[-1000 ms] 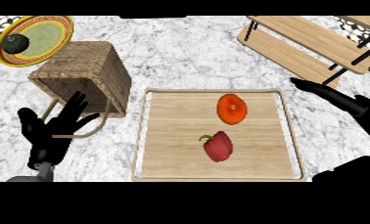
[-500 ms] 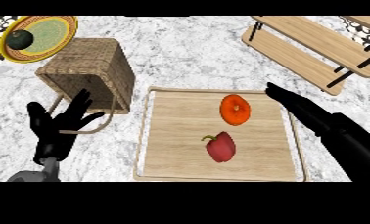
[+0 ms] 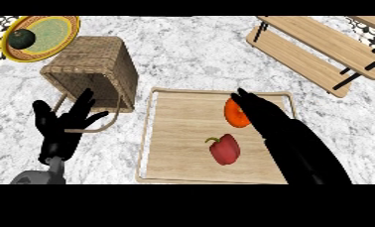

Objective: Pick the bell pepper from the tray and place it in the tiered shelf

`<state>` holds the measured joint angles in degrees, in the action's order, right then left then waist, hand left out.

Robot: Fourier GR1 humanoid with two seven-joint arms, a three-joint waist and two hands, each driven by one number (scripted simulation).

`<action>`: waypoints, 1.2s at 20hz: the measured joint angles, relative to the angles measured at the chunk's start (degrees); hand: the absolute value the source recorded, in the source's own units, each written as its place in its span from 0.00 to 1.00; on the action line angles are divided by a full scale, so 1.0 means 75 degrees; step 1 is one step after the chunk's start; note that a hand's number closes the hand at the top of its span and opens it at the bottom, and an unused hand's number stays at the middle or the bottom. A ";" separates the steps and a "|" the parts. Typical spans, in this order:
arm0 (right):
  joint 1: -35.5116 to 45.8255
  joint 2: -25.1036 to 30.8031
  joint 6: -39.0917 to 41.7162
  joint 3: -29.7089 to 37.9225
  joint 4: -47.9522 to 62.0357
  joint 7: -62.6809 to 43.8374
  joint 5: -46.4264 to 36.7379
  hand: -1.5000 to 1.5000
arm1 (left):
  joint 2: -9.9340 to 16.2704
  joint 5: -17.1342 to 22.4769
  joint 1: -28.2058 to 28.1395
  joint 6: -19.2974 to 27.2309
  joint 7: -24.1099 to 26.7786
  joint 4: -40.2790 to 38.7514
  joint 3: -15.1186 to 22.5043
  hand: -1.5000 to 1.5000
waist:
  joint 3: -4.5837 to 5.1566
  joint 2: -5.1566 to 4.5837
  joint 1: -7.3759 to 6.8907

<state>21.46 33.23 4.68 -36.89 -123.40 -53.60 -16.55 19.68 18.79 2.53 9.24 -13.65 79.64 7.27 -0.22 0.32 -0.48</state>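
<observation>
Right hand now over the tray, fingers straight and apart, holding nothing; tips overlap the orange item at the tray's far side. A second ago it sat off at the right edge of view, so it has swung in leftward and forward across the tray. Forearm runs down to the lower right, covering the tray's right part.

Pepper, red with green stem, lies on the tray just left of the forearm, nearer than the fingertips. Not touched, same spot as before. Hand looks to have overshot or be lined up on the orange item instead; judged: approach stage only, grasp not begun, needs to pull back toward the pepper.

Left hand resting at lower left, fingers up and spread, in front of the wicker basket; barely shifted.

Shelf, wooden slats on dark legs, upper right, well apart from the tray. Plate with a dark round thing, upper left corner. Bench top is white-grey marble. Only bits of a black-and-white patterned surface beyond it visible, at the upper corners.
</observation>
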 measured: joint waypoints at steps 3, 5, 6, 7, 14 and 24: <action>0.0133 -0.0452 0.0191 -0.0427 0.0285 -0.0271 -0.0509 0.00 | -0.0050 -0.0075 0.0047 -0.0036 0.0004 -0.0082 -0.0050 0.50 | -0.0007 0.0004 0.0012; 0.0128 -0.0656 0.0284 -0.0571 0.0504 -0.0367 -0.0795 0.00 | 0.0002 0.0000 0.0019 -0.0257 0.0056 -0.0117 -0.0148 0.50 | -0.0003 0.0000 0.0024; 0.0077 -0.0725 0.0340 -0.0625 0.0487 -0.0470 -0.0930 0.00 | -0.0027 -0.0023 0.0060 -0.0271 0.0060 -0.0181 -0.0169 0.50 | -0.0009 0.0002 0.0036; 0.0088 -0.0911 0.0374 -0.0703 0.0498 -0.0608 -0.1089 0.00 | -0.0043 -0.0025 0.0054 -0.0285 0.0035 -0.0161 -0.0194 0.50 | -0.0009 0.0003 0.0039; -0.0347 -0.1259 0.0457 -0.0807 0.0830 -0.0487 -0.2121 0.00 | -0.0190 -0.0206 -0.0035 -0.0273 -0.0089 0.0004 -0.0271 0.50 | -0.0010 0.0000 0.0058; -0.0938 -0.2083 0.0538 -0.0886 0.1553 -0.0173 -0.3392 0.00 | -0.0355 -0.0417 0.0016 -0.0560 0.0053 -0.0177 -0.0566 0.50 | -0.0021 0.0002 0.0059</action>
<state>14.42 17.61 8.72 -43.54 -111.75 -54.89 -42.00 17.02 15.66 2.65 5.04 -13.25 78.31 3.03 -0.38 0.33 -0.04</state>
